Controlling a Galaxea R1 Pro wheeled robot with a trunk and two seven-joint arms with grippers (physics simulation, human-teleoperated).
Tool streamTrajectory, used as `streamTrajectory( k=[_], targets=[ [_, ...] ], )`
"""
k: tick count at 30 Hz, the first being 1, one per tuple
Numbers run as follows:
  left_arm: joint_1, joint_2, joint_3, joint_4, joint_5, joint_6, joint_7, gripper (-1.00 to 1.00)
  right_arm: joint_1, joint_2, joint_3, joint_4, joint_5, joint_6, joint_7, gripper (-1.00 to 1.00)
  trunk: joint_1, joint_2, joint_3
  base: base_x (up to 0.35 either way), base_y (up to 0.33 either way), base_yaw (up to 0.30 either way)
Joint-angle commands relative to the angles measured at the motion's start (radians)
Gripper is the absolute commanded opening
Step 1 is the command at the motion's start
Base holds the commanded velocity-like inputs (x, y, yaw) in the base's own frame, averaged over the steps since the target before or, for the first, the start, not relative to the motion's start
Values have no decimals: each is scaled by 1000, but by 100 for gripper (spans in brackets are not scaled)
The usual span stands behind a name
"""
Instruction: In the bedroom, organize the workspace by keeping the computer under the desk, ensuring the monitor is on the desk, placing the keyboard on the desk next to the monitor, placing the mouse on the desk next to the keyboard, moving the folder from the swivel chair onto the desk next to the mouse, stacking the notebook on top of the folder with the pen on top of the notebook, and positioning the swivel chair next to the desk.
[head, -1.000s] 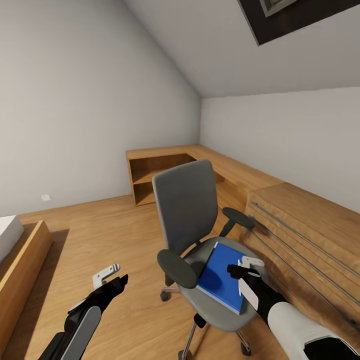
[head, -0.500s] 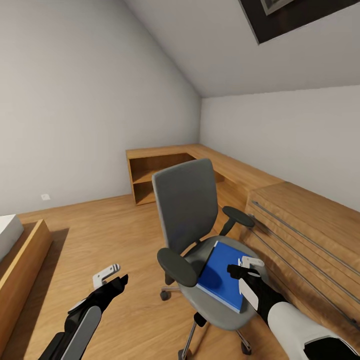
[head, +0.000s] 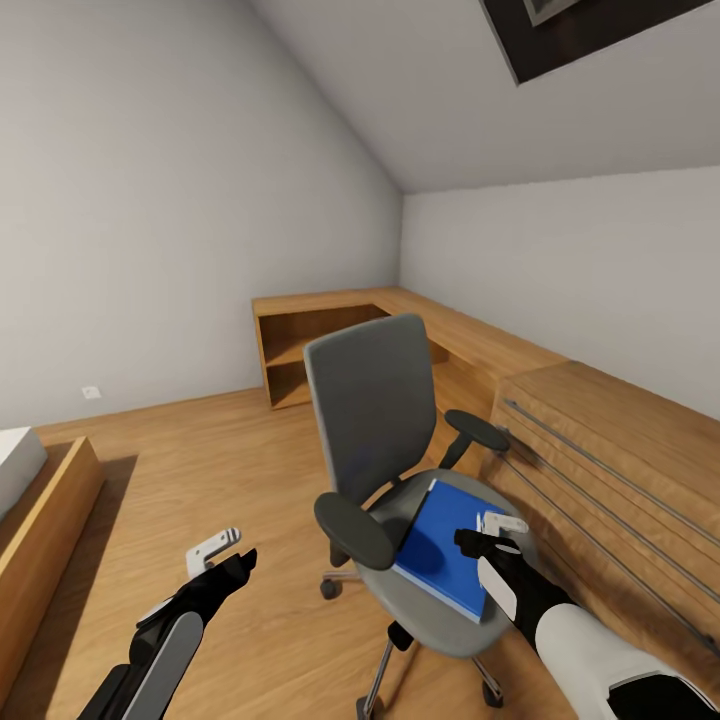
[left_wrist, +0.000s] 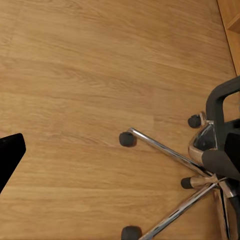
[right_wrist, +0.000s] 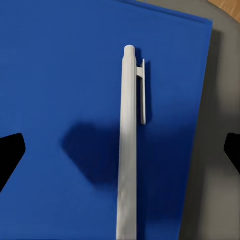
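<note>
Folder (head: 440, 555) lies unmoved on swivel chair (head: 375, 420), pen (right_wrist: 128, 145) atop; right gripper (head: 492, 535) hovers wide open, empty, at 5 o'clock.

wooden corner shelf bench (head: 330, 330) | slatted wooden cabinet (head: 620, 450) | bed frame (head: 40, 520)

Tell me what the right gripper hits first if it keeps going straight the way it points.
Most likely the pen, lying on the folder on the swivel chair, centred between the open right gripper fingers. Depth is unclear.
</note>
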Motion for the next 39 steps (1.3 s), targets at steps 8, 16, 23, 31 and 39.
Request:
streamTrajectory(
  k=[8, 16, 23, 31, 39],
  targets=[
    [-1, 1, -3, -1, 9, 1, 10, 100, 0, -1, 9, -3, -5, 7, -7, 100, 31, -57, -26, 0, 0, 0],
    [-1, 1, -3, -1, 8, 1, 10, 100, 0, -1, 9, -3, -4, 7, -7, 100, 42, -78, -36, 0, 0, 0],
    [-1, 1, -3, -1, 10, 1, 10, 100, 0, 0, 9, -3, -4, 7, -7, 100, 42, -78, -36, 0, 0, 0],
    [-1, 1, -3, -1, 10, 1, 10, 100, 0, -1, 9, -4, -5, 7, -8, 100, 42, -78, -36, 0, 0, 0],
    [-1, 1, -3, -1, 10, 1, 10, 100, 0, 0, 9, -4, -5, 7, -8, 100, 42, -78, -36, 0, 0, 0]
  ],
)
